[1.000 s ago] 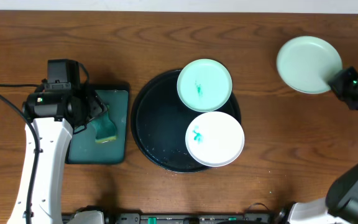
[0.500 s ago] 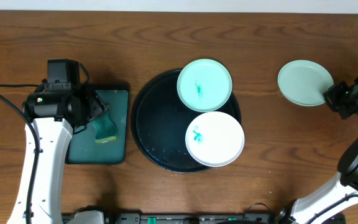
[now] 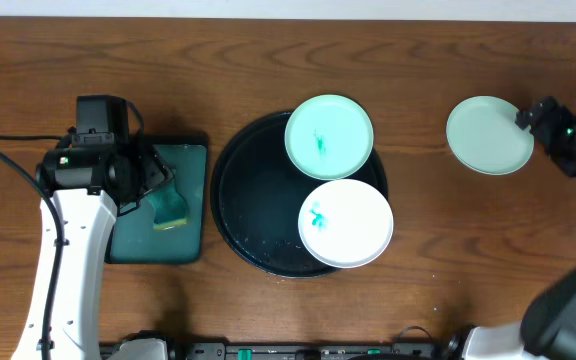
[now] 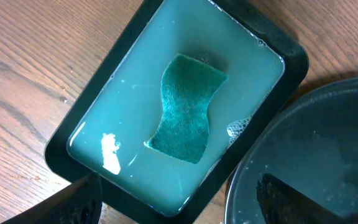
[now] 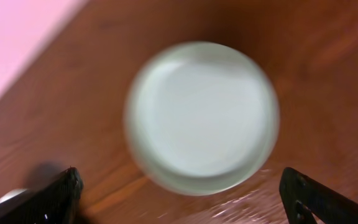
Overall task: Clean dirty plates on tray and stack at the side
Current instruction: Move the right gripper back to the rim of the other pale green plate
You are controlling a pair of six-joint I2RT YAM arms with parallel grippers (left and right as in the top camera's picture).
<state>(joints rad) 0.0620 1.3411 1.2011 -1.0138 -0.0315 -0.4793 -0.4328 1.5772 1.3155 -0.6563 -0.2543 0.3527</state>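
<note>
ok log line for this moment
left gripper: open over sponge in small tray | right gripper: open by clean mint plate | round tray: smeared mint plate, smeared white plate

Black tray [image 3: 253, 200], teal-smeared white plate [image 3: 348, 225]

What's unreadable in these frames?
Right wrist: motion blur; leftover residue on the lone mint-green round plate can't be judged.
Overhead: left arm covers part of the green sponge; the white round plate hides part of the large round black tray.
Left wrist: frame edge cuts off that tray.
</note>
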